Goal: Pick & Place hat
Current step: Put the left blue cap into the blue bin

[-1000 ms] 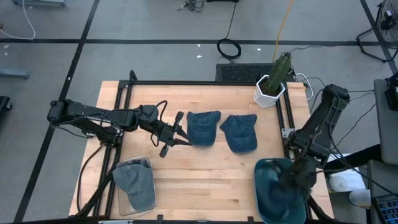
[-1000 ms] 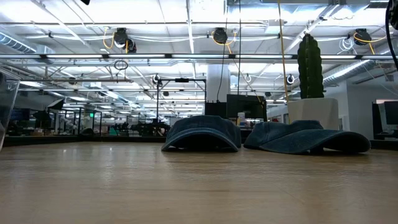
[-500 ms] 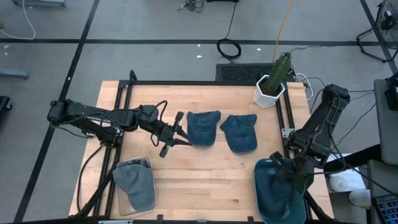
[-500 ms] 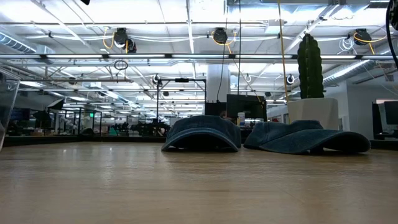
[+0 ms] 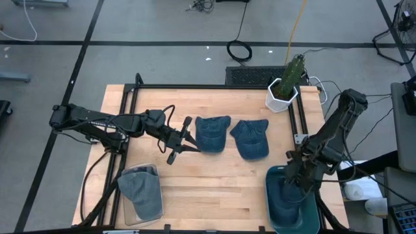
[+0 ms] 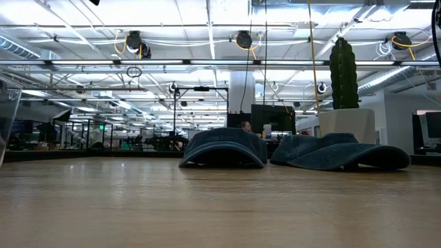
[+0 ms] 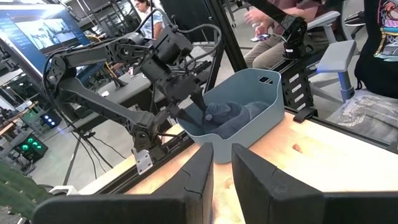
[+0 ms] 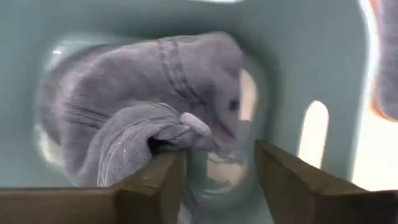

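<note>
My right gripper (image 5: 300, 180) hangs over the teal bin (image 5: 273, 209) at the table's near right corner, its fingers (image 8: 152, 180) spread apart and holding nothing; in its wrist view they straddle a fold of the crumpled hat (image 8: 143, 118) lying in the bottom of that bin, without closing on it. I see the same hat (image 7: 227, 115) sitting inside the bin (image 7: 264, 99) from my left wrist camera, with the right arm stooped above it. My left gripper (image 5: 185, 142) waits mid-table, fingers parted, just beside the left of two denim hats (image 5: 212, 133) lying side by side; the second denim hat (image 5: 251, 138) is just to its right. A grey hat (image 5: 140, 190) rests in a clear tray (image 5: 128, 208) at the near left corner, and a potted cactus (image 5: 284, 84) stands at the far right edge of the wooden table (image 5: 208, 188)
</note>
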`<move>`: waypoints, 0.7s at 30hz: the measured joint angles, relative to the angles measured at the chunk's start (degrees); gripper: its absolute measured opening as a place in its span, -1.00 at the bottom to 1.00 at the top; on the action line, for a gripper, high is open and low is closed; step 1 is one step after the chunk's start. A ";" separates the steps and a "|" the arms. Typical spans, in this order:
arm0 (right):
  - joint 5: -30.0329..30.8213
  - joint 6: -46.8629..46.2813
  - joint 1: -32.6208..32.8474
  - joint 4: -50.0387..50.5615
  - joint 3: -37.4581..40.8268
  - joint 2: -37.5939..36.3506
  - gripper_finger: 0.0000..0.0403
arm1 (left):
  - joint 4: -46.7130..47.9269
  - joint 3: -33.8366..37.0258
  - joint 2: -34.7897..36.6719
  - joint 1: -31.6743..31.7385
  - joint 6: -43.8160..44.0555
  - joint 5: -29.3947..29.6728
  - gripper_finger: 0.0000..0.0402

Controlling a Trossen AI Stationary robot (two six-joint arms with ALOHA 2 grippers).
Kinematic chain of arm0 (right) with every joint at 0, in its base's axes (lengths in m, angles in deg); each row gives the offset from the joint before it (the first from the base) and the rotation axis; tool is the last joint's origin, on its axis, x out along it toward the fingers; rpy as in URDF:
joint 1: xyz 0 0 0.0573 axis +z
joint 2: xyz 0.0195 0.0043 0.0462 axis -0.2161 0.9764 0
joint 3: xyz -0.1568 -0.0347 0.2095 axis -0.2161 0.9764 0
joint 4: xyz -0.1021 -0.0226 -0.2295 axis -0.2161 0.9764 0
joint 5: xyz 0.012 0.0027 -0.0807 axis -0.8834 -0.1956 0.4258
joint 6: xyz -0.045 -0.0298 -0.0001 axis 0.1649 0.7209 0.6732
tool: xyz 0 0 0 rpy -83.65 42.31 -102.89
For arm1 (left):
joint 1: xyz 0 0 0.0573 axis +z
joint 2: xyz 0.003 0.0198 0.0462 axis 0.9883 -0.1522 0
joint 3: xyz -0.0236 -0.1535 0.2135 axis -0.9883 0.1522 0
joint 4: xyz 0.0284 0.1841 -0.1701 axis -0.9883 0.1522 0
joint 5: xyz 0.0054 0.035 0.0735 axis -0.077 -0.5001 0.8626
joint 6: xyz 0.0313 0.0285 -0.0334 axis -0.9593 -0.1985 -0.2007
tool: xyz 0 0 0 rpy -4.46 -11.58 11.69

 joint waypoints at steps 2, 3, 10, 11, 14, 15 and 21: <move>0.01 -0.07 -1.10 2.24 0.00 -0.23 -0.03 | 0.00 0.00 -0.01 -0.01 0.00 0.00 -0.67; 0.01 -0.09 -1.84 3.47 0.00 -0.48 0.02 | 0.00 0.00 0.02 -0.01 0.00 0.01 -0.67; -0.19 -1.56 -7.70 8.08 0.00 -4.61 0.09 | 0.00 0.00 -0.01 0.00 0.00 0.00 -0.67; -0.24 -1.58 -8.24 7.62 0.00 -5.33 0.07 | 0.00 0.00 0.02 -0.02 0.00 0.00 -0.67; -0.45 -0.94 -8.83 3.86 -0.29 -7.27 0.03 | 0.00 0.00 0.01 -0.01 0.00 0.00 -0.67; -0.70 0.30 -8.83 1.20 -0.33 -7.74 0.02 | 0.00 0.00 0.02 -0.01 0.00 0.01 -0.67; -3.48 12.48 -7.78 -10.95 -1.22 -4.65 -0.26 | 0.00 0.00 0.00 0.00 0.00 0.00 -0.67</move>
